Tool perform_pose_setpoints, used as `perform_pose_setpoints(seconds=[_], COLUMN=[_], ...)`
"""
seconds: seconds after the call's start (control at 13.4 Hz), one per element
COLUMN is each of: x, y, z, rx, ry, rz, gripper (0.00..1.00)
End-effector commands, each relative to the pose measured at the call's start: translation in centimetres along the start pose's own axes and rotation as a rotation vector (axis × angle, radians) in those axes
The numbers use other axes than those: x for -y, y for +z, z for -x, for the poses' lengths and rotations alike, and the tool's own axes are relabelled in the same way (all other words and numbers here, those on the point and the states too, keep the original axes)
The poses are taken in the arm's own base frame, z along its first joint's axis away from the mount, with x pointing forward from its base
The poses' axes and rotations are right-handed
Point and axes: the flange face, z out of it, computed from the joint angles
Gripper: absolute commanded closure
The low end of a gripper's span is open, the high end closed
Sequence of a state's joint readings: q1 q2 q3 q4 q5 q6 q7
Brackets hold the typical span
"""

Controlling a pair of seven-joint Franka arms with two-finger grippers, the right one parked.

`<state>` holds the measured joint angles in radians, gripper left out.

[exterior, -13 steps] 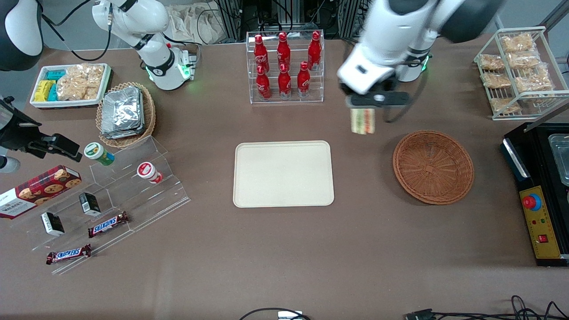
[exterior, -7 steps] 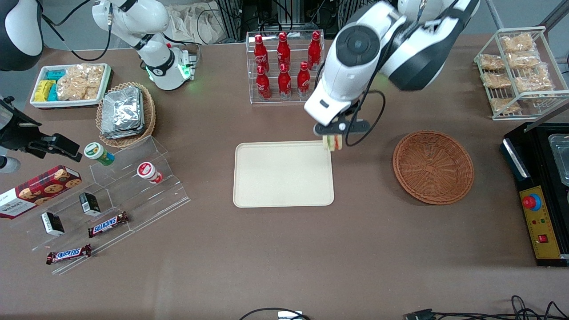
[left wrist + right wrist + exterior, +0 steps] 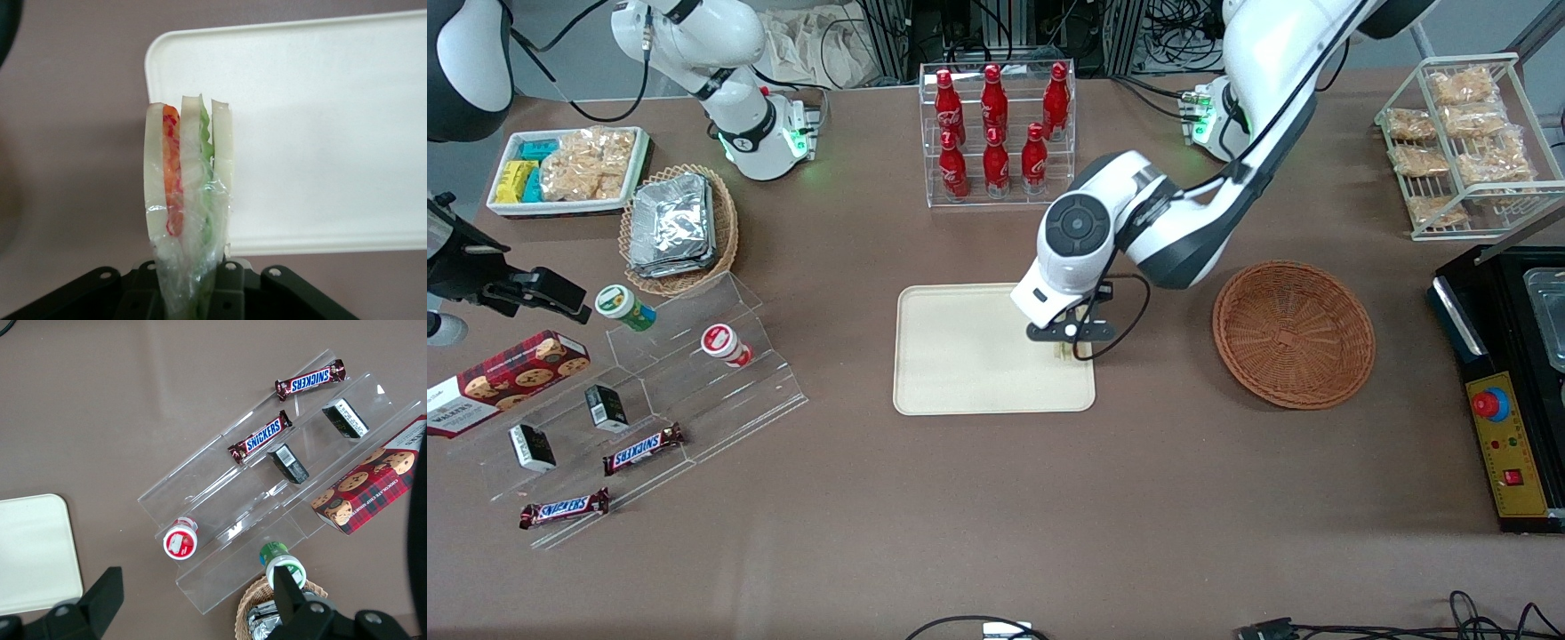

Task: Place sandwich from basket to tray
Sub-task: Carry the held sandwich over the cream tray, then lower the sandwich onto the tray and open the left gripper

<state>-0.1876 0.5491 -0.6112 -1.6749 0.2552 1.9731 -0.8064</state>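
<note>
In the front view, the left arm's gripper [image 3: 1069, 342] hangs low over the tray [image 3: 960, 356], at the tray's end toward the basket [image 3: 1294, 333], just right of the frame's center. Only a small pale sliver of the sandwich [image 3: 1064, 352] peeks out beneath the black fingers, so its exact height over the tray cannot be told from here. The basket sits right of center, well apart from the gripper, and holds nothing. The relation that matters: the sandwich is already above the tray's surface, inside the rim near the tray's edge toward the basket, so the coming move looks like a short drop and release, not more sideways travel. In the left wrist view, the gripper [image 3: 190, 293] is pinching the sandwich [image 3: 190, 193] by its wrapped narrow end; the wedge sticks straight out from the jaws with its long axis in line with the fingers, showing 3 white bread slices, 1 red-orange layer and 1 green layer under clear film. The tray [image 3: 313, 133] spreads past the sandwich's tip, while part of the sandwich overlaps bare table near the tray's rounded corner, so the margin to the rim seems slim. The right wrist view shows only 2 corners of the tray [image 3: 33, 553] at lower left, with neither the sandwich nor the gripper.
</note>
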Motion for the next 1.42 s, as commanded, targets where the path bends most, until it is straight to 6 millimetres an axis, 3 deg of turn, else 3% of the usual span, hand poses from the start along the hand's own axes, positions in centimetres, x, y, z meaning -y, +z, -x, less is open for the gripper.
perform_pose_setpoints(seconds=[0.0, 0.37, 0.67, 0.9, 0.97, 1.05, 1.35], x=[-0.8, -1.0, -0.9, -0.6, -0.5, -0.4, -0.3], y=[3.2, 7.3, 8.8, 9.2, 9.0, 9.1, 8.6], z=[-0.6, -1.1, -0.8, -0.9, -1.0, -1.0, -1.0], rx=[-0.016, -0.030, -0.026, -0.028, -0.030, -0.028, -0.030], ry=[-0.001, -0.036, -0.030, -0.034, -0.036, -0.038, -0.065], rz=[0.004, 0.000, -0.002, -0.002, -0.001, -0.002, -0.005], gripper=[0.78, 0.78, 0.77, 0.71, 0.45, 0.00, 0.00])
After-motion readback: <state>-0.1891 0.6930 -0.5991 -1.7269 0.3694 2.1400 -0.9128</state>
